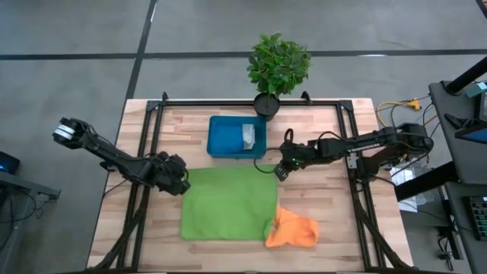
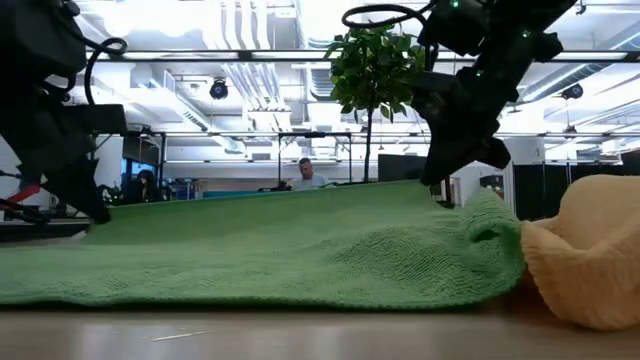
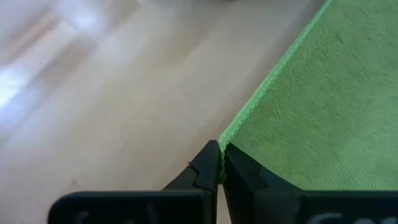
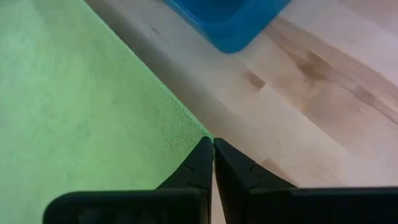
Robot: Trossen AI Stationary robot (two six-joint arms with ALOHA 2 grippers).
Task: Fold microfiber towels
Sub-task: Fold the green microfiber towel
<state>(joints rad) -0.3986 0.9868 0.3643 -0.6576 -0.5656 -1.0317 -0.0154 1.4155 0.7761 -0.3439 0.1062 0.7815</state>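
1. Lime green towel [image 1: 228, 204] is spread flat at the table [image 1: 342, 228] centre.
2. Its far-left corner is pinched by the closed left gripper [image 1: 181, 183]; its far-right corner by the closed right gripper [image 1: 279, 170].
3. Orange towel [image 1: 293, 229] is crumpled, touching its near-right corner.
4. Grey-white towel [image 1: 248, 135] lies in the blue tray [image 1: 225, 137].

Two dark jointed arms, possibly black cables

Overhead, straight down on the whole pale wooden slatted table [image 1: 335, 228]. At tabletop height, level across the lime green microfiber towel [image 2: 280, 250], very near. On each wrist, close above opposite towel corners.
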